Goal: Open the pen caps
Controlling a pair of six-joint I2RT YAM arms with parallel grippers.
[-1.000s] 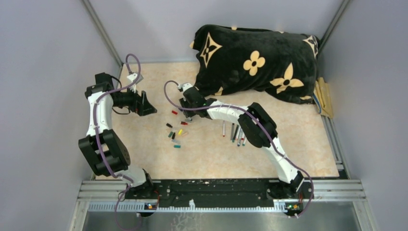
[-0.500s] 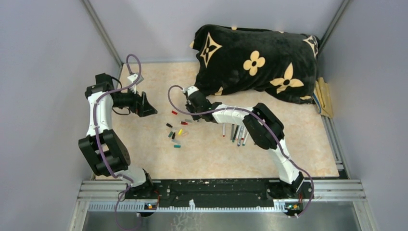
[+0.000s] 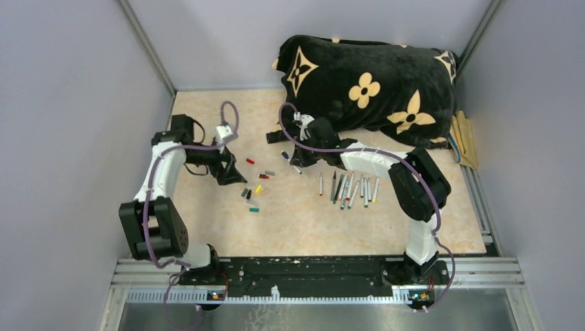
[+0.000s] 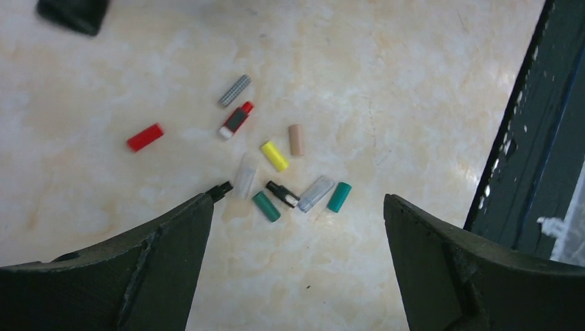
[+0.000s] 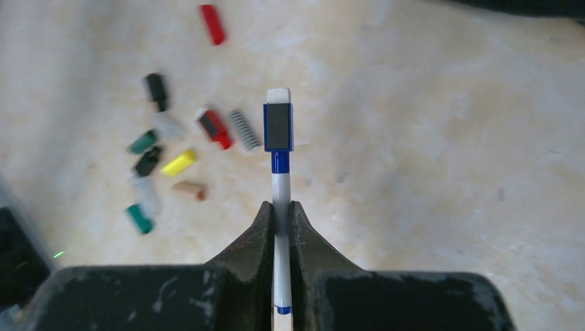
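Now right gripper (image 5: 279, 205) withdrawn clamping pen (image 5: 279, 181), left gripper (image 4: 298, 201) nearer pen caps (image 4: 274, 155)

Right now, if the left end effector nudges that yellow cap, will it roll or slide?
Probably rolls: the yellow cap looks like a short tube lying on its side. Likely very light, since it's tiny. A nudge may knock it into the beige cap close beside it.

Coloured pen caps (image 3: 259, 188) lie scattered left of centre on a pale marbled table (image 3: 428, 221), with a row of pens (image 3: 350, 189) to their right. The left gripper (image 3: 234, 176) is just left of the caps; a black flowered pillow (image 3: 365, 83) fills the far right.
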